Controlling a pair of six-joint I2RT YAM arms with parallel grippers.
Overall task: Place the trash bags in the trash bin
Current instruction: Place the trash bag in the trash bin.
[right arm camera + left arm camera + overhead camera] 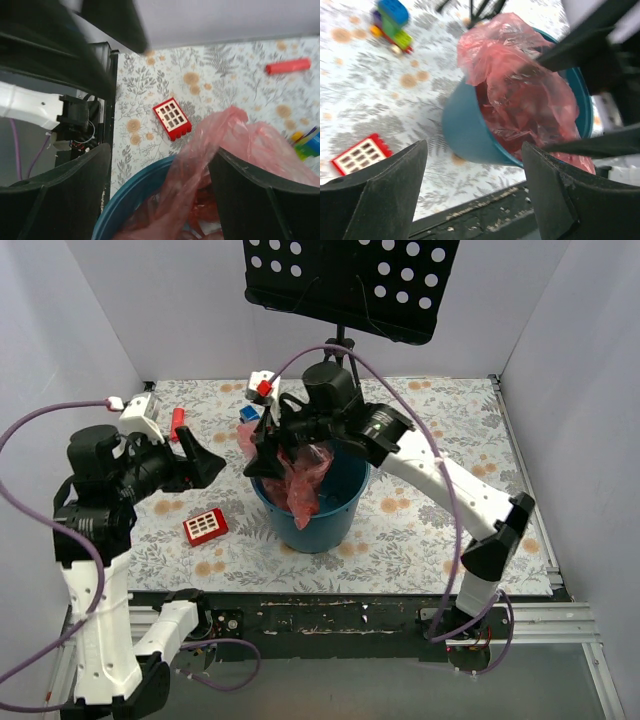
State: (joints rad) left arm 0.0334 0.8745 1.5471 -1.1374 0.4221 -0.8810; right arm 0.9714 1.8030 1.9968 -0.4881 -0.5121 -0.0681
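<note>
Trash bag (303, 483), a crinkly red-pink film, sits mostly inside the trash bin (335, 525), which stands near the middle of the worktop (450, 440), somewhat closer to its near edge. The film is bunched in the bin's mouth and a good part of it rises above the rim; on the side facing the worktop's left edge a fold billows up and over the rim. The right gripper (315, 445) hangs directly above the bin, its fingers spread wide to either side of the raised film. In the right wrist view the bag stands up between the two fingers (60, 195) and is not pinched, so this gripper is released. The left gripper (203, 462) hovers over the left part of the worktop, pointed toward the bin and apart from it. Its fingers (385, 195) are also wide apart with nothing between them, the bin wall and the bag showing in the gap beyond. A flat red block with white squares (205, 526) lies on the worktop between the bin and the left edge, toward the near side. A small red cylinder (177, 424) lies farther back, near the left edge. A small toy of coloured bricks (392, 25) sits behind the bin toward the far edge, and a black perforated stand (350, 280) rises beyond it.
</note>
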